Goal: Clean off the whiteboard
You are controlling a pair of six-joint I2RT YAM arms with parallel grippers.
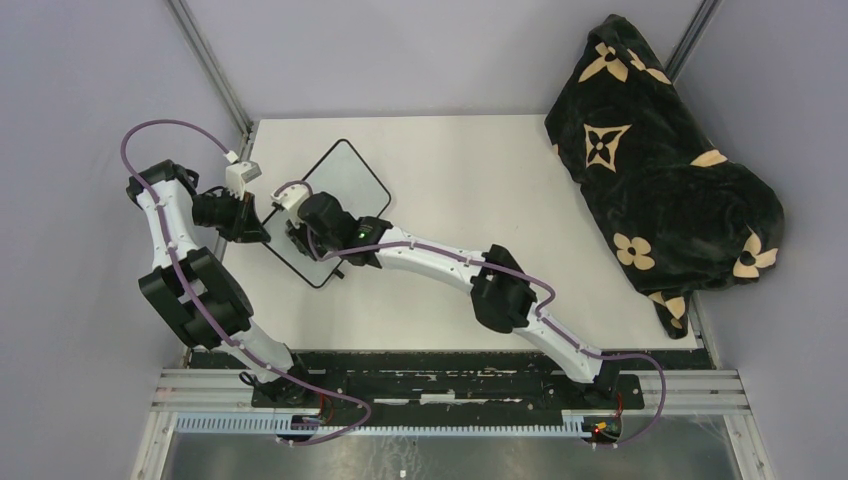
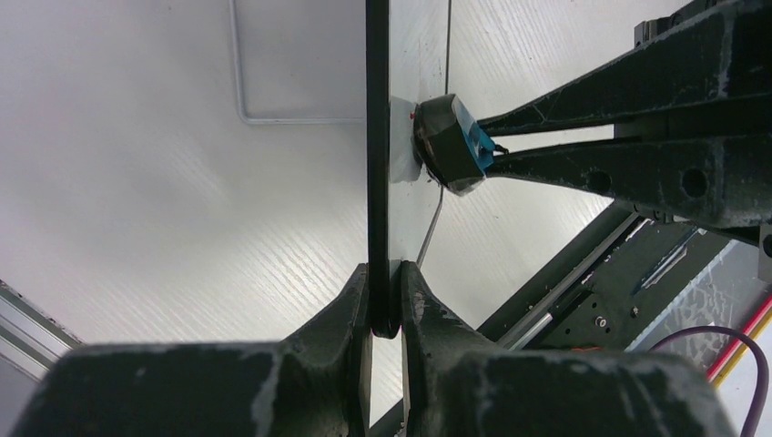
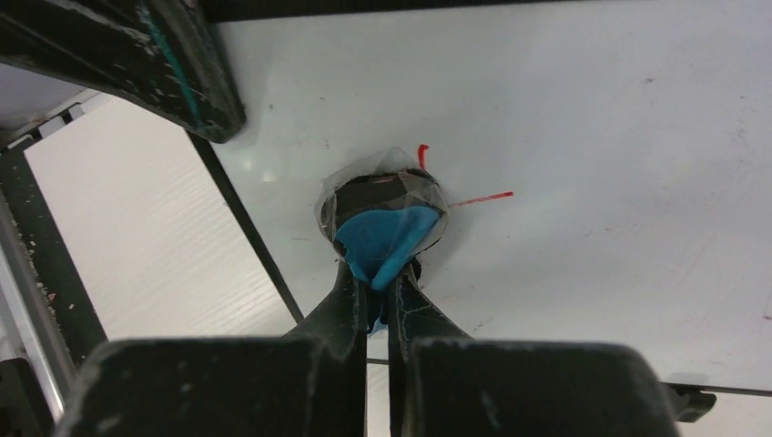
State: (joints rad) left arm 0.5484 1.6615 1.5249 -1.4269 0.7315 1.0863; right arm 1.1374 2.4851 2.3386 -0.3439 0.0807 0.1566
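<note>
Erasing under way, not complete: the whiteboard (image 1: 345, 185) sits toward the far-left corner of the table (image 1: 480, 300), one black-framed edge pinched between the closed fingers of the left end effector (image 2: 387, 305), which steadies it. The right end effector (image 3: 378, 278) is clamped tight on a blue-backed eraser (image 3: 387, 223), whose dark pad presses flat against the board face. Most of the visible face reads clean. What is left shows in the right wrist view — a short red stroke (image 3: 421, 155) and a thin red line (image 3: 482, 197) just beside the eraser, plus a faint red fleck (image 3: 767, 317) farther along the board. Judged outstanding: a pass over these marks, then release of board and eraser.
</note>
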